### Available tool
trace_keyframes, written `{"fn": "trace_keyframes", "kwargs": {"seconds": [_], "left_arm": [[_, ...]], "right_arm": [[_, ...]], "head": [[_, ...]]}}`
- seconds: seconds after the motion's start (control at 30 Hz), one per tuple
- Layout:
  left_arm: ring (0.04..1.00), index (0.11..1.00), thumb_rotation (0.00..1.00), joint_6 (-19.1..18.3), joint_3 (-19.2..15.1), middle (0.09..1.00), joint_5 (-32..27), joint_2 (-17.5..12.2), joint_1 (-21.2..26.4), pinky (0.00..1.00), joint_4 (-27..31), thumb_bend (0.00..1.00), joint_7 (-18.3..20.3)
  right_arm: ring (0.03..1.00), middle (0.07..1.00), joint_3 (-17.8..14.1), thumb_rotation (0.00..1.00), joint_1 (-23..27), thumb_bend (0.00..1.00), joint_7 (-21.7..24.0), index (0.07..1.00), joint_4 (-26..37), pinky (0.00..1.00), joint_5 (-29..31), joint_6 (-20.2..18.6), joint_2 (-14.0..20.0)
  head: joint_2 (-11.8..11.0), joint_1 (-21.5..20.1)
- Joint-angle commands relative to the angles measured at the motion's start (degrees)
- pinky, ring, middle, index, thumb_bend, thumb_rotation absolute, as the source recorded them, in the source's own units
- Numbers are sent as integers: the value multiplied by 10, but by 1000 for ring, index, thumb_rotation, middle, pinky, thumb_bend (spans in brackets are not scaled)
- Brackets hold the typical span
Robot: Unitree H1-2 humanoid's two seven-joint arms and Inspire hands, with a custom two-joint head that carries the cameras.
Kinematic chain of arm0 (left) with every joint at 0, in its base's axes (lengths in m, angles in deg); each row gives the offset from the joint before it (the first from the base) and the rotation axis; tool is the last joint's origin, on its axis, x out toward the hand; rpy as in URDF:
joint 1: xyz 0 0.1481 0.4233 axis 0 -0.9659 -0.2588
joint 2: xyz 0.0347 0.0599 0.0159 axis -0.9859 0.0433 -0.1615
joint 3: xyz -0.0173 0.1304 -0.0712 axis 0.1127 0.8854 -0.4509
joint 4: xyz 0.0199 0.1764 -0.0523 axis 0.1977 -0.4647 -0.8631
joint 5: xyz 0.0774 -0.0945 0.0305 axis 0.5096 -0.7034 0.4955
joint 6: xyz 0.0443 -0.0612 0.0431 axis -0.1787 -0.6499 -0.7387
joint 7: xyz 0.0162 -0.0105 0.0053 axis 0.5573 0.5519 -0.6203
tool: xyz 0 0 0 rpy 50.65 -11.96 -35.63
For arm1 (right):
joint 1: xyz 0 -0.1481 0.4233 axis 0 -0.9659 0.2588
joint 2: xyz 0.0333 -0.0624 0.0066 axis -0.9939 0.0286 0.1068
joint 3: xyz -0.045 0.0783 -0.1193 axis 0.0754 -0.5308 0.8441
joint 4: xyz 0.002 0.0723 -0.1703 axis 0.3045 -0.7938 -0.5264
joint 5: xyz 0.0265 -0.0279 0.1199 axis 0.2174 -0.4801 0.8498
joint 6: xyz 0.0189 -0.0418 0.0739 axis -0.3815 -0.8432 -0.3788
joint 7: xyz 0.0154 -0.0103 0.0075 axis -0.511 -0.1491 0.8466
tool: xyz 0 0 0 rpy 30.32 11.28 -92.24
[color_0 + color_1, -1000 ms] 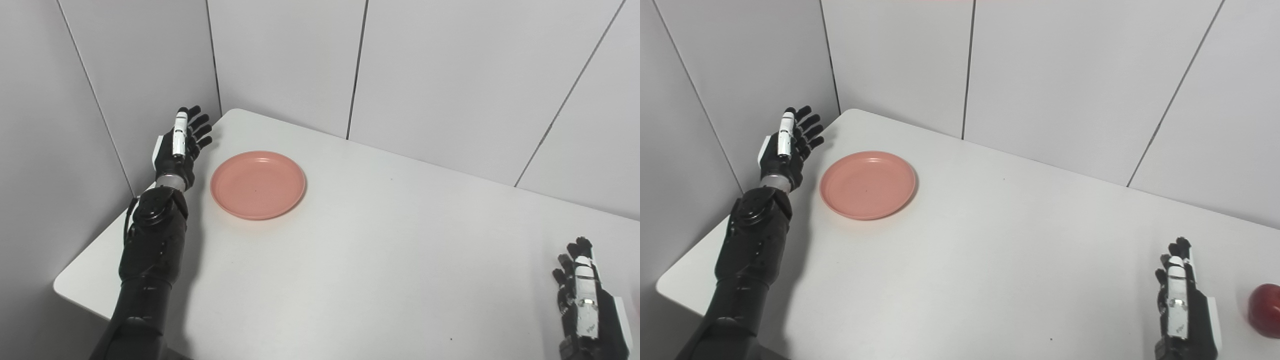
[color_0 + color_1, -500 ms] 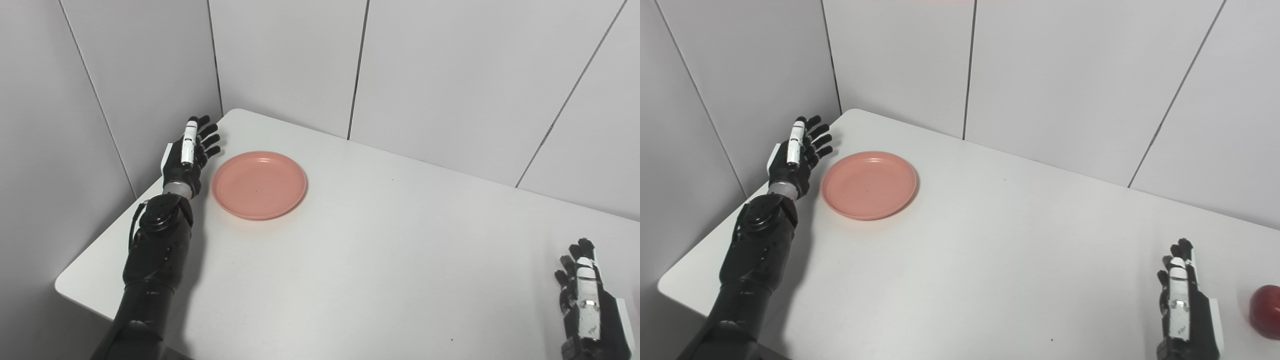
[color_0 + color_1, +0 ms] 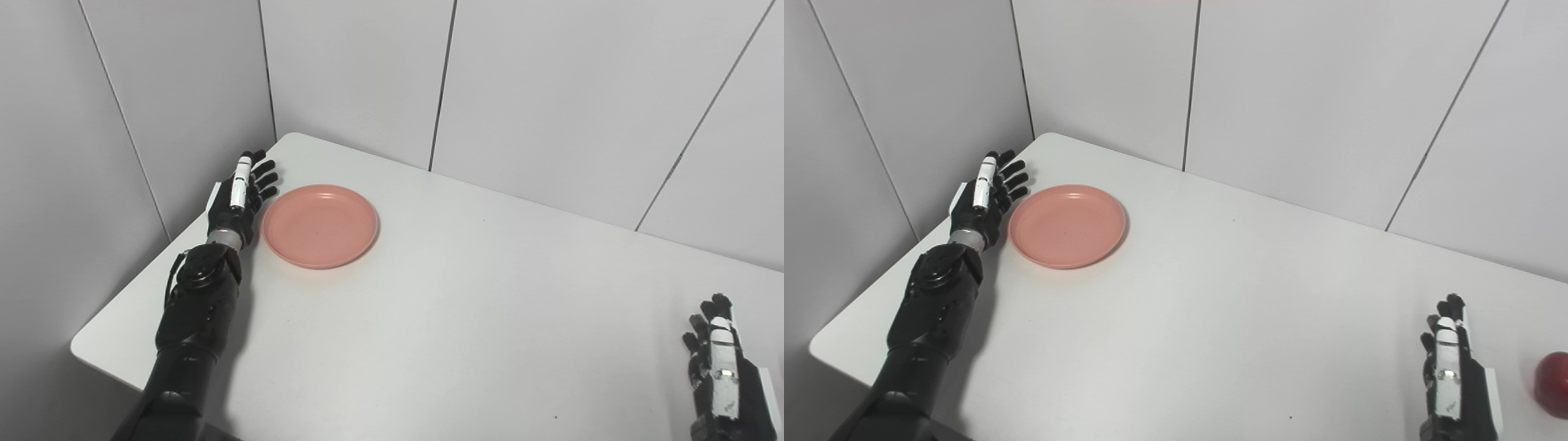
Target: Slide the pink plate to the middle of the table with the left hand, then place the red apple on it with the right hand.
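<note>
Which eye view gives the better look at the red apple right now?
The right eye view: the red apple sits at the picture's right edge, partly cut off, beside the right hand. The left eye view shows none of it.

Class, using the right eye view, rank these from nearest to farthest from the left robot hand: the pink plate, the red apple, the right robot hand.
1. Pink plate, just beside the left robot hand, toward the table's middle.
2. Right robot hand, at the near right edge.
3. Red apple, farther right, cut by the frame.
</note>
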Motion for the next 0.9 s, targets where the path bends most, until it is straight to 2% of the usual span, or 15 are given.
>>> {"fn": "trace_keyframes", "kwargs": {"seconds": [0.0,0.27,0.57,0.63,0.73,0.87], "left_arm": [[865,848,997,31,-1,866,0,-14,15,866,9,360,10],[863,846,966,36,-3,866,0,-13,15,863,3,367,7],[885,863,1000,33,-3,885,3,-9,10,877,13,353,1],[895,871,1000,39,-4,895,1,-12,12,889,-1,356,5],[892,866,1000,23,-7,891,-3,-7,12,888,10,354,-4],[888,865,1000,24,-6,887,-4,-7,11,886,3,354,-2]], "right_arm": [[1000,1000,-4,1000,14,25,1,1000,26,1000,6,-1,0],[1000,1000,-4,1000,13,29,0,1000,26,1000,4,1,1],[1000,1000,-6,1000,13,34,0,1000,24,1000,6,5,2],[1000,1000,-7,1000,14,31,0,1000,25,1000,7,1,1],[1000,1000,-7,1000,15,29,0,1000,24,1000,8,1,2],[1000,1000,-6,1000,14,28,-2,1000,26,1000,4,-2,2]], "head": [[1,0],[2,0],[2,1],[2,1],[2,1],[4,0]]}}
